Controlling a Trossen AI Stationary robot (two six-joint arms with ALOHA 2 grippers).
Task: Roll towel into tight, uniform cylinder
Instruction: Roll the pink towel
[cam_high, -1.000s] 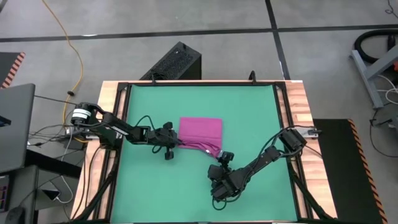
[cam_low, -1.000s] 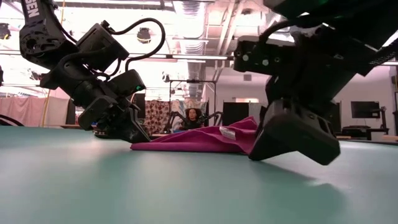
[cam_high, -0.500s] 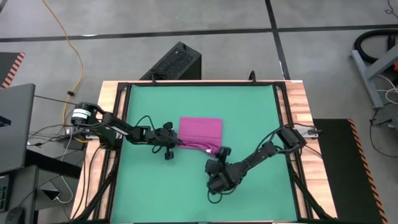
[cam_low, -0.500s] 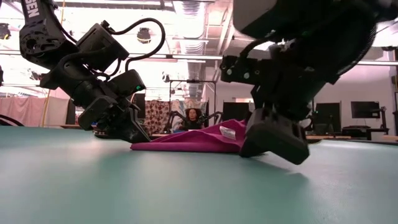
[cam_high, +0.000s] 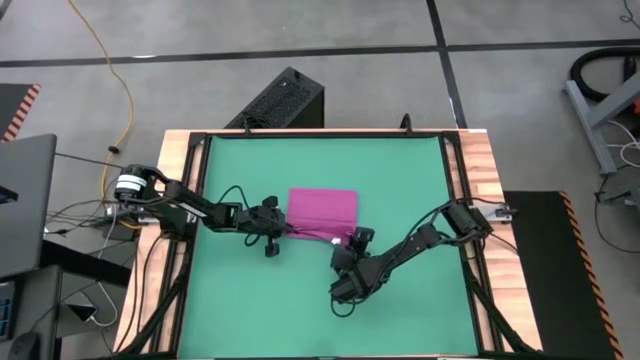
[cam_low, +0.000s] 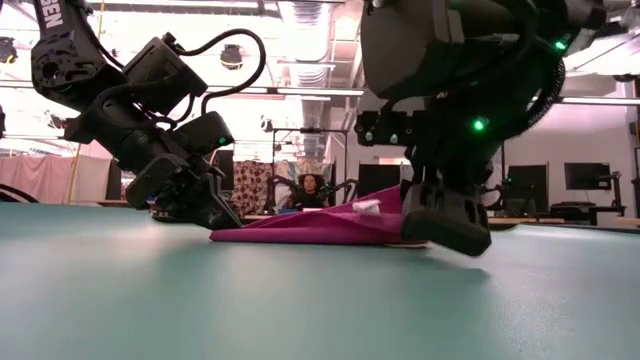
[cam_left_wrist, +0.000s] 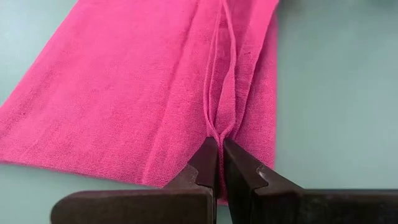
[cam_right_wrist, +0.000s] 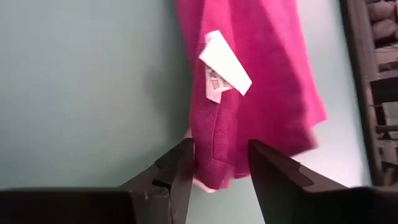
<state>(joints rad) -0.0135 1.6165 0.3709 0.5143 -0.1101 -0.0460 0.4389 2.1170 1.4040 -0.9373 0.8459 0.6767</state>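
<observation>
The magenta towel lies flat on the green mat, its near edge gathered into a low ridge. A white tag sits by its near right corner. My left gripper is shut on the towel's near left edge. My right gripper stands open at the near right corner, one finger on either side of it, slanting down. My left gripper pinches a raised fold at the towel's near left edge between its two fingertips, slanting down from the table's left. Creases run away from the pinch; the rest of the cloth lies on the mat. My right gripper: I cannot tell whether its fingers touch the corner.
Black rails and wooden strips border the mat. A black box stands beyond the far edge. In the low view a person sits in the room behind. Bare mat lies near and to the right of the towel.
My right gripper has gone toward the table's far side, up to the towel's near right corner, turning as it went. The towel and my left gripper have stayed where they were.
</observation>
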